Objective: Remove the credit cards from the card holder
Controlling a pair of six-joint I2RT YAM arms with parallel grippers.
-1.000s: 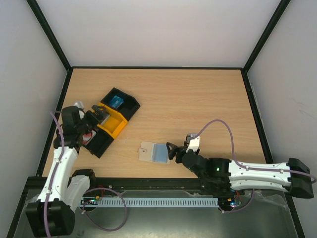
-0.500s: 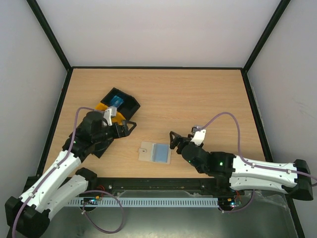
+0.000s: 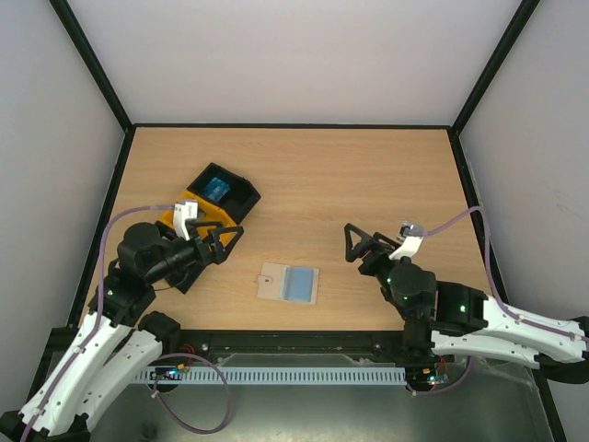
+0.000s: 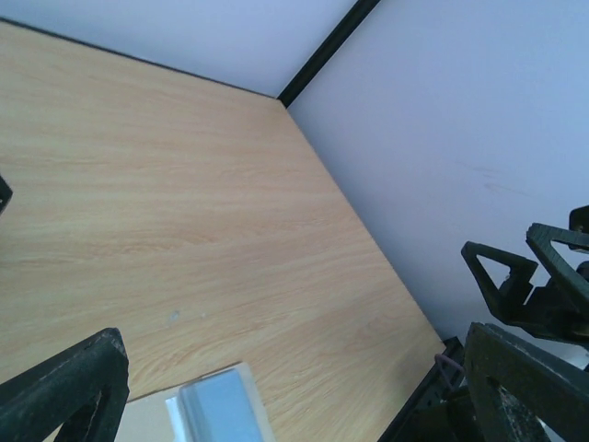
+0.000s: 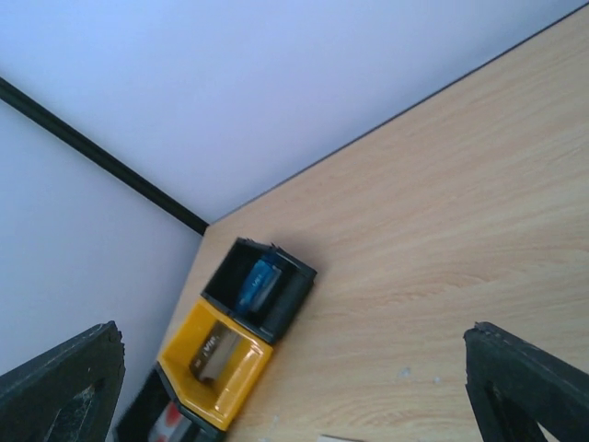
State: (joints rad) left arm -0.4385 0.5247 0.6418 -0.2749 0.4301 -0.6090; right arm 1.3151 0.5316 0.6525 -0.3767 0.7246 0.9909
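The left pincer (image 3: 225, 242) and right pincer (image 3: 358, 247) are both gaping wide, hovering either side of the card holder (image 3: 289, 283).

Top camera looks down on the whole table (image 3: 368, 175); both wrist cameras gaze low across it.

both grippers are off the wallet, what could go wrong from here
1. The card holder lies flat and loose; with the left gripper and right gripper open and apart from it, a one-sided pull may just slide it.
2. No red card shows on it from above, so a grab might pinch only the holder.
3. The left gripper hangs near the black-and-yellow trays and could knock them.
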